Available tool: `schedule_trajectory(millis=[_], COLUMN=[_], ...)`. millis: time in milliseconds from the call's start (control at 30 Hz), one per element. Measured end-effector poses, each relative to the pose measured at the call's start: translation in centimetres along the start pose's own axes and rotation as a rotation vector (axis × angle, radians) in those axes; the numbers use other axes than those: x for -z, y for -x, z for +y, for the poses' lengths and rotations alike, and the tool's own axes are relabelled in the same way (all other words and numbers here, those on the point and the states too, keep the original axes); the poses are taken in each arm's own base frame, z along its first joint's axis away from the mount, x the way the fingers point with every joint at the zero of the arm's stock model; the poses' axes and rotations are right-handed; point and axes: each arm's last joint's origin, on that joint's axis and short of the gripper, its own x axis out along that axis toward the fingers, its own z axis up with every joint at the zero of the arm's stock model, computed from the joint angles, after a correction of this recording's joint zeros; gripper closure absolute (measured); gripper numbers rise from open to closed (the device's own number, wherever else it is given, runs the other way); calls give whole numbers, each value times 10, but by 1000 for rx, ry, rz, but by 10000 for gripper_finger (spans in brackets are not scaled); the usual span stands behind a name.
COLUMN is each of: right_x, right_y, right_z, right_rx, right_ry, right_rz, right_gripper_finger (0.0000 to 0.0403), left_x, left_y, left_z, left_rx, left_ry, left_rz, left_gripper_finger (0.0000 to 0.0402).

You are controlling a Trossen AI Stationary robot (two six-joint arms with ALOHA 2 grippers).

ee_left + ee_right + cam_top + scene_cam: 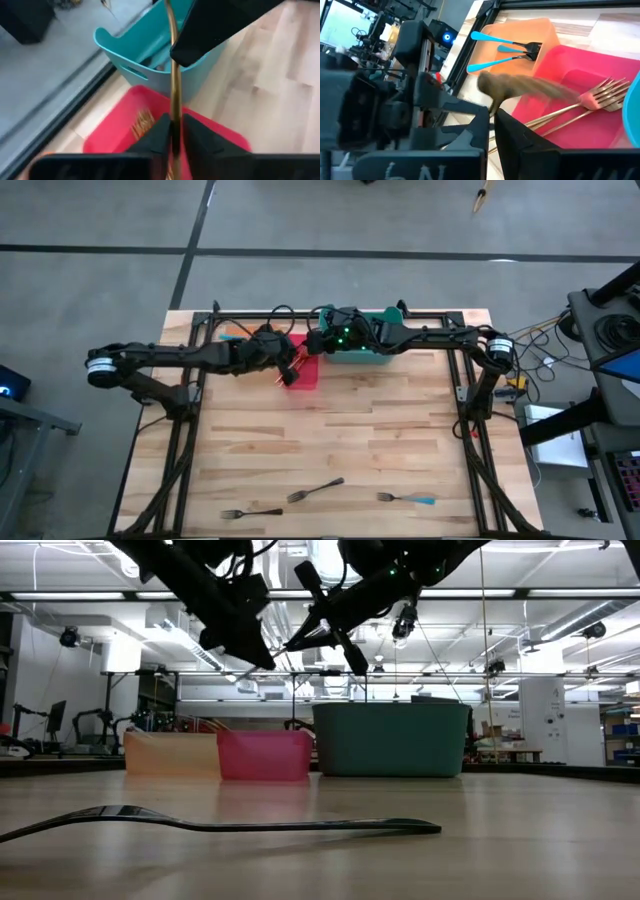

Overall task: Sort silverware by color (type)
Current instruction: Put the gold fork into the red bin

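now a gold fork (175,85) is held tight by the left gripper (173,131) over the red bin (220,136), where gold forks are kept. next it should be let go. the right gripper (492,122) looks shut near the teal bin (362,356).

Count, high view. Forks loose on table, lower part of frame: three, namely dark fork at lower left (252,512), dark fork at lower centre (316,490), blue-handled fork at lower right (406,499).

Bins, upper centre: three, namely teal (375,356), red (308,375), orange (232,336).

Right wrist view: three blue-handled forks (496,50) in orange bin; gold forks (580,107) in red bin, number unclear.
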Motion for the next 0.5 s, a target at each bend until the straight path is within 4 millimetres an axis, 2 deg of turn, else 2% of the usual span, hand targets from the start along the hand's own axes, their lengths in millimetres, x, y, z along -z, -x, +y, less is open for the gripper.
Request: schedule_trajectory(millis=[33, 133, 300, 500], right_x=[0, -1, -7, -31], right_y=[0, 1, 6, 26], right_z=[0, 1, -1, -8], right_rx=[-1, -18, -41, -58], right_ry=[-4, -12, 5, 17], right_rz=[2, 11, 39, 56], right_gripper_finger=[388, 371, 318, 259], left_x=[-3, -11, -15, -12], left_y=[4, 13, 19, 21], left_z=[0, 4, 9, 9], left_rx=[21, 86, 167, 210], left_ry=[23, 114, 264, 517], left_rz=[10, 13, 75, 150], left_gripper_finger=[387, 391, 396, 398])
